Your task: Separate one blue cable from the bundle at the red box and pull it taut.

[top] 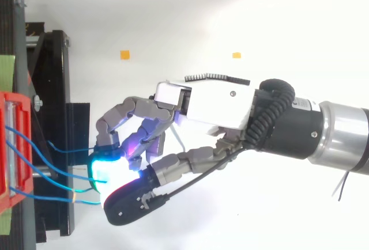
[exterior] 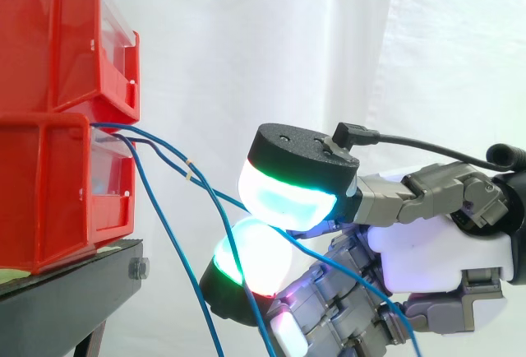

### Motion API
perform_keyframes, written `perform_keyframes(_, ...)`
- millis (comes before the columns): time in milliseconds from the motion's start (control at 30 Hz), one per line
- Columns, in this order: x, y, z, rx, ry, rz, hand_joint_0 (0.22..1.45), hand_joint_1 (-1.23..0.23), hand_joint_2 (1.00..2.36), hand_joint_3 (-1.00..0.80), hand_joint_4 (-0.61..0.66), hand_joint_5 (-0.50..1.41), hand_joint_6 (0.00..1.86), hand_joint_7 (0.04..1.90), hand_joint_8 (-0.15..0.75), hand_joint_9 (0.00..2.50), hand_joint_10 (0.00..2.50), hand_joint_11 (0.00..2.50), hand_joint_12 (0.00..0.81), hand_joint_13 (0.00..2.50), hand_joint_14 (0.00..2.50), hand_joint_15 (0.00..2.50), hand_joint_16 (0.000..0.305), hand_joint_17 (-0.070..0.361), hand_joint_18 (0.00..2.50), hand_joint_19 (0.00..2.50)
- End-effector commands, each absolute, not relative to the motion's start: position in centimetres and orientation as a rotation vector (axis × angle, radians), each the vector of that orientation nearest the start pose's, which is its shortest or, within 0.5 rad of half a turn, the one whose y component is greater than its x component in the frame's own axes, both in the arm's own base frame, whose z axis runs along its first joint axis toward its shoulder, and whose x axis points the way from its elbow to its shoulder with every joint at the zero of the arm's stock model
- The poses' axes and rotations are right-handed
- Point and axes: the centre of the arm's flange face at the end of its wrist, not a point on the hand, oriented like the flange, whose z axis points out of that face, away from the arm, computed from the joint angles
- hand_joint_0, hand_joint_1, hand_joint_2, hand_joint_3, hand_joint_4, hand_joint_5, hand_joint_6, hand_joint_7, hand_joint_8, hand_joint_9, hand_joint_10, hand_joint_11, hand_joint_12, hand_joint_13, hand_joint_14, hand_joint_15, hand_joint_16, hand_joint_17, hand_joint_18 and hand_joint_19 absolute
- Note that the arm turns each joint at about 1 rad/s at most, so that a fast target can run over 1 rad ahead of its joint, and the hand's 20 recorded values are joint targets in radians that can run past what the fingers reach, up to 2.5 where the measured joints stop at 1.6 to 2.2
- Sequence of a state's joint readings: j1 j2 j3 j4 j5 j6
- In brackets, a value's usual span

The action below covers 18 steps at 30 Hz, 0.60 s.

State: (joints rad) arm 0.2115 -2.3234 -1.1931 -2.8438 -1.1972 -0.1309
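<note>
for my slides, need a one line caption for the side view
Robot hand pinches one blue cable, running from the stacked red bins, between its glowing fingers.

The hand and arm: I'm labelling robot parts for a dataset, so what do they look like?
The hand has a white boxy shell on its palm and grey, segmented metal fingers. Its fingertips are thick rounded pads, black on the back, glowing cyan, green, white and red. The arm is a black wrist section, then a silver tube.
</note>
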Motion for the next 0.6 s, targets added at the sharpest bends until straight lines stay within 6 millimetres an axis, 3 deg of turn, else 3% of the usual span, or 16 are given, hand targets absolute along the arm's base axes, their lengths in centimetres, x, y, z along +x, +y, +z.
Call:
perform_keyframes(0, 75.9, -1.0, 22.3, 1.228, 1.221, 0.942, 0.8, -0.77, 1.0, -0.5, -0.04, -0.22, 0.89, 1.04, 0.376, 1.04, 0.01, 0.94, 0.386, 0.9, 0.02, 0.57, 0.051, 0.115, 0.99, 0.67)
perform_keyframes(67, 75.9, -1.0, 22.3, 1.229, 1.22, 0.943, 0.8, -0.77, 1.0, -0.5, -0.04, -0.22, 0.89, 1.04, 0.377, 1.04, 0.01, 0.92, 0.386, 0.9, 0.02, 0.58, 0.051, 0.116, 0.99, 0.66)
perform_keyframes(233, 75.4, -1.1, 24.6, 1.22, 1.213, 0.949, 0.8, -0.77, 1.0, -0.5, -0.05, -0.22, 0.89, 1.04, 0.374, 1.05, 0.01, 0.95, 0.386, 0.9, 0.02, 0.57, 0.051, 0.115, 0.99, 0.66)
perform_keyframes(567, 74.8, -1.3, 25.1, 1.24, 1.246, 0.922, 0.8, -0.77, 1.0, -0.5, -0.04, -0.22, 0.89, 1.03, 0.368, 1.05, 0.01, 0.99, 0.384, 0.91, 0.02, 0.57, 0.051, 0.114, 1.0, 0.65)
